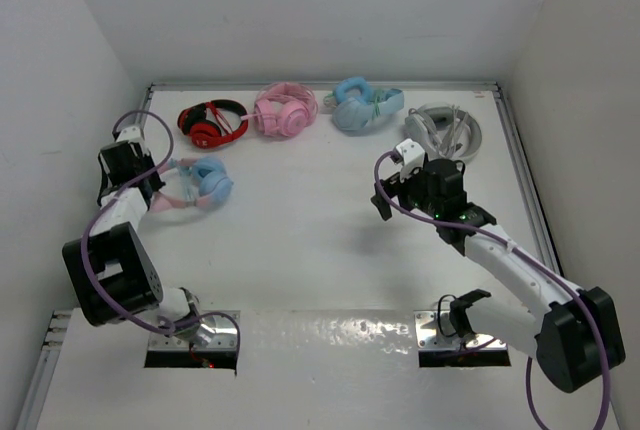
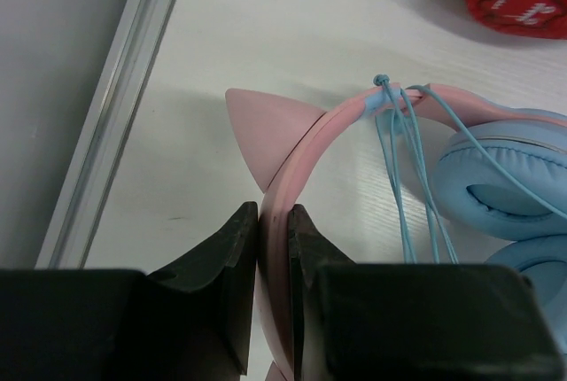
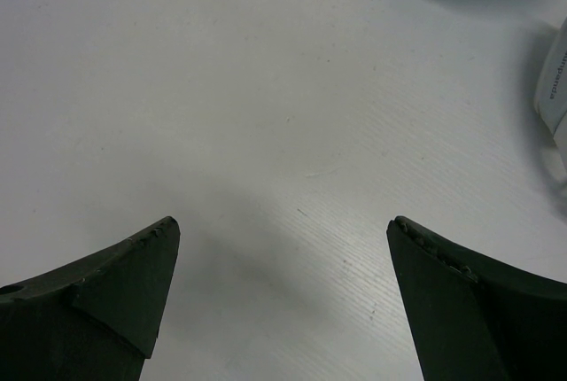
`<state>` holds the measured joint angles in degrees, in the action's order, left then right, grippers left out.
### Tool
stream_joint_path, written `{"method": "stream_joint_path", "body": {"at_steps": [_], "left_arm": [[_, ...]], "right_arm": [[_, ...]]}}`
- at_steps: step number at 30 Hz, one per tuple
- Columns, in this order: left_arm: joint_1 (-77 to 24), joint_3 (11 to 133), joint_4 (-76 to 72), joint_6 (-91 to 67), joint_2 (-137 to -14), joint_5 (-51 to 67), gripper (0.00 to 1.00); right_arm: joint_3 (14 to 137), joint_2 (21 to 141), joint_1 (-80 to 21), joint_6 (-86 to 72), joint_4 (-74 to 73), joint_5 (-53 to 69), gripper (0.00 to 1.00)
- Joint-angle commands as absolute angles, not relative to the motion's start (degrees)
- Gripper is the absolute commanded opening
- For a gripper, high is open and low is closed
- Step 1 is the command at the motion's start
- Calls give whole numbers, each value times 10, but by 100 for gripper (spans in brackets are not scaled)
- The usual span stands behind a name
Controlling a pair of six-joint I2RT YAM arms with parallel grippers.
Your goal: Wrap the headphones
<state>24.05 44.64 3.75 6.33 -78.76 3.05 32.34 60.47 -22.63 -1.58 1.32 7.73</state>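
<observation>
Nearest the left wall are the headphones [image 1: 200,185] (pink cat-ear headband, light blue cups), held up over the tabletop [image 1: 300,240] beside its left rail [image 2: 115,115]. Their thin blue cable [image 2: 399,168] is gathered at one point on the headband, its strands running down beside a cup. The left fingers [image 2: 273,214] are clamped on the headband just below one pink ear [image 2: 266,124]. A red pair [image 1: 212,123] lies close behind. An all-pink pair [image 1: 285,110], a light blue pair [image 1: 360,105] and a white pair [image 1: 443,130] line the far edge. The right fingers [image 3: 283,221] are spread wide, holding nothing, above bare tabletop.
</observation>
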Motion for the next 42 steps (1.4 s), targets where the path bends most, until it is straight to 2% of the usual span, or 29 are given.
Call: {"method": "stream_joint_path", "body": {"at_steps": [1, 8, 10, 15, 19, 22, 24, 26, 31, 33, 34, 36, 42], "left_arm": [[271, 441, -69, 32, -806, 44, 0], [281, 435, -94, 43, -864, 41, 0], [281, 430, -92, 49, -859, 37, 4], [280, 422, -71, 62, -844, 31, 33], [280, 417, -51, 69, -798, 47, 52], [281, 435, -3, 69, -764, 50, 77], [280, 449, 36, 78, -738, 47, 82], [281, 455, 83, 99, -709, 42, 99], [280, 432, 177, 155, -647, 3, 100], [281, 392, 181, 169, -647, -27, 100], [281, 366, 180, 193, -576, -39, 100], [285, 346, 170, 202, -556, -54, 100], [287, 312, 127, 215, -563, -74, 100]], "right_arm": [[318, 596, -229, -23, 42, 87, 99], [317, 590, -229, -24, 39, 90, 99], [317, 587, -229, -23, 36, 90, 99], [320, 587, -229, -25, 34, 95, 99], [322, 585, -229, -32, 31, 98, 99], [337, 584, -229, -51, 15, 92, 99], [350, 588, -228, -63, 2, 71, 99], [360, 585, -228, -91, -32, 52, 99], [306, 536, -229, -186, -39, -27, 99], [289, 509, -229, -226, -59, -53, 99], [273, 498, -228, -235, -68, -74, 99], [260, 479, -228, -247, -83, -89, 99], [195, 383, -228, -284, -131, -150, 99]]}}
